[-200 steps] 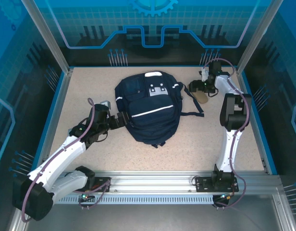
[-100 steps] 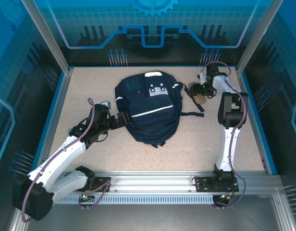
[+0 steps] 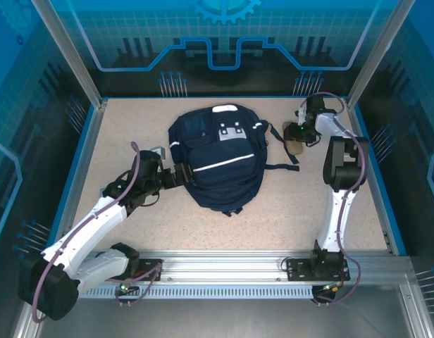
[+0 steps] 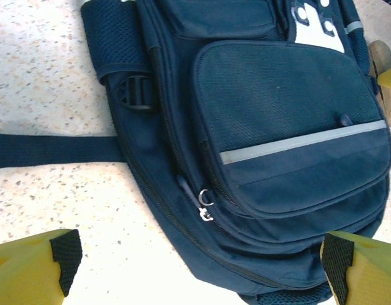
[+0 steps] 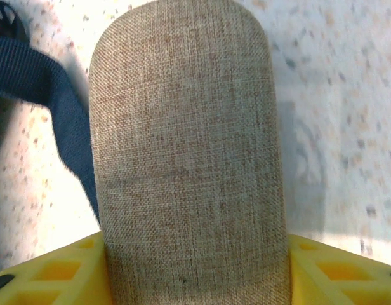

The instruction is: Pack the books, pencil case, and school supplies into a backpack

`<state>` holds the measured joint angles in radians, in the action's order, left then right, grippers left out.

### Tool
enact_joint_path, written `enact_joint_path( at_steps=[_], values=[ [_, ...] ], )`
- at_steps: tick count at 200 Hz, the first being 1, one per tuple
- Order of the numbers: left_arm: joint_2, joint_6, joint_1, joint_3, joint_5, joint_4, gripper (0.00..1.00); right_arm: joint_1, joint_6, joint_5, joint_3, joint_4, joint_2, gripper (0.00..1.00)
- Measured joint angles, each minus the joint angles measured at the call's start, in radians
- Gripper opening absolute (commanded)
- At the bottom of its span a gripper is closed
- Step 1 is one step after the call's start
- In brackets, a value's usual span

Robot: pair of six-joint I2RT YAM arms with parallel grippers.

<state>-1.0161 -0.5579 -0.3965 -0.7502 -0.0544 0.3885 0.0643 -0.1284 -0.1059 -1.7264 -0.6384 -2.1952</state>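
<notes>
Speckled tabletop [image 3: 287, 211]: you are pinching the pencil case [image 5: 186, 152] in your right gripper [image 5: 195, 270] near the far right corner; your left gripper [image 4: 202, 257] is hovering, jaws spread, beside the central backpack [image 3: 217, 158].

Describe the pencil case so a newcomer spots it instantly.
Start at the big navy-blue fabric backpack mid-table. Just off its right side, between the right arm's yellow fingers, lies a tan woven oblong pouch with rounded ends, unlike the navy strap beside it.
</notes>
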Motion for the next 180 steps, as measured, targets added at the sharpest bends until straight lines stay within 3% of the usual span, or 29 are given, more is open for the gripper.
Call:
enact_joint_path(
  at_steps=[81,124,153,180],
  values=[
    [-0.313,0.241,-0.239,-0.274,-0.03,0.039,0.95,-0.026,-0.154,-0.059,0.321,0.039,0.452,0.54],
    [-0.535,0.426,-0.307,-0.468,-0.08,0.113,0.77,-0.104,-0.201,-0.109,0.489,0.048,0.628,0.54],
    [-0.665,0.536,-0.329,-0.568,-0.119,0.163,0.74,-0.133,-0.212,-0.123,0.547,0.048,0.69,0.54],
    [-0.762,0.61,-0.349,-0.642,-0.154,0.211,0.58,-0.133,-0.213,-0.123,0.565,0.053,0.702,0.54]
  ],
)
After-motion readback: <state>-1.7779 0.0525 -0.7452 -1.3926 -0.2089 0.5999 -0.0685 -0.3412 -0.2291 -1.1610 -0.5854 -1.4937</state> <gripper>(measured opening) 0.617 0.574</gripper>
